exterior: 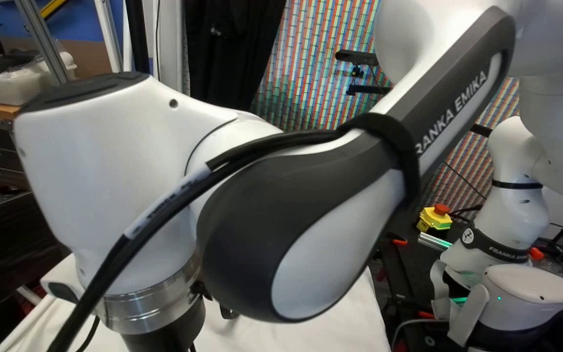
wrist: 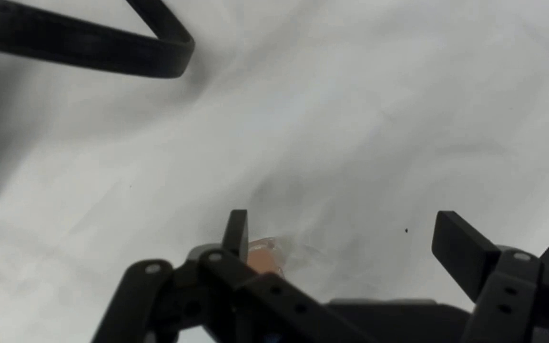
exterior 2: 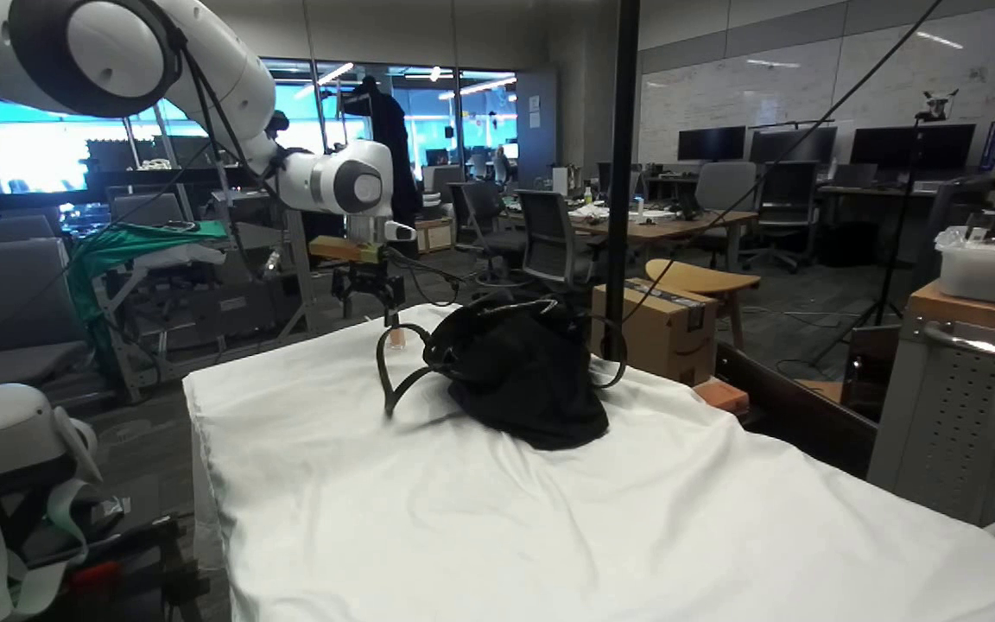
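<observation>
Splayed black fingers (wrist: pixel 465 252), two in number, hang over the white-draped worktop (exterior 2: pixel 463 536), spread wide and grasping nothing. Just beside the inner face of one finger in the wrist view, and partly hidden by it, shows one small orange-brown item (wrist: pixel 261 261) with a clear, glossy border; it is on the worktop, and whether the finger touches it I cannot tell. My reading of the step in hand is an approach with no grasp made; closing on that item would, I judge, call for centring it between the fingers and a careful descent. Nearby is one strap handle (wrist: pixel 88 47) of the single black bag (exterior 2: pixel 523 380), slumped on the worktop with two handles visible, one out to each side. Farther off, one cardboard box (exterior 2: pixel 662 333) stands past the worktop's edge, and one yellow-and-red emergency stop (exterior: pixel 435 219) sits near a Franka base (exterior: pixel 526 286).
</observation>
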`<state>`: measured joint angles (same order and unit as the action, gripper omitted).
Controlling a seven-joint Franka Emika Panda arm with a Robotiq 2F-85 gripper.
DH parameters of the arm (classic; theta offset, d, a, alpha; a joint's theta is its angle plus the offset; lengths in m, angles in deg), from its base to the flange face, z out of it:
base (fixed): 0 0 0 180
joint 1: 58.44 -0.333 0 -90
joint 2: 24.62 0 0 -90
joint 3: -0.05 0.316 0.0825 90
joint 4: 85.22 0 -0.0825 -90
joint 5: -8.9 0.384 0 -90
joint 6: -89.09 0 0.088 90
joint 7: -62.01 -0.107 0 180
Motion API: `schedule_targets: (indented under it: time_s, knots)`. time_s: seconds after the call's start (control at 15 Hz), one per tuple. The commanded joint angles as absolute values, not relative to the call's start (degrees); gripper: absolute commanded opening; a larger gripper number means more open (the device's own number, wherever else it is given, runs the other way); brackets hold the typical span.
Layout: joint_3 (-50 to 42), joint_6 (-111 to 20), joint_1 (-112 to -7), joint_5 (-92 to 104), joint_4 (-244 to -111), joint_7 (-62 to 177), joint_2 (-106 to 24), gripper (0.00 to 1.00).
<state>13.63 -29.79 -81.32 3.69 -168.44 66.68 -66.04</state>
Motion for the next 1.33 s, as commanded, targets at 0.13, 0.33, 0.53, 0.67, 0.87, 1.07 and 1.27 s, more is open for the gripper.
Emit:
schedule_targets:
  time_s: [0.13,0.33,0.53,0.67,0.87,1.07,1.27]
  knots:
    - [15.32,-29.41,-79.62,5.24,-161.81,74.04,-70.84,1.00]
    - [15.65,-29.46,-79.42,5.21,-159.95,76.34,-72.47,1.00]
    - [15.61,-29.65,-79.66,4.69,-158.31,78.00,-74.02,1.00]
    - [15.43,-29.87,-79.98,4.19,-157.38,78.85,-74.85,1.00]
    - [15.04,-30.32,-80.38,3.50,-156.59,79.74,-75.89,1.00]
    - [14.94,-30.89,-80.60,3.24,-156.33,80.17,-76.46,1.00]
    - [14.59,-32.65,-81.13,2.44,-156.95,79.93,-76.63,1.00]
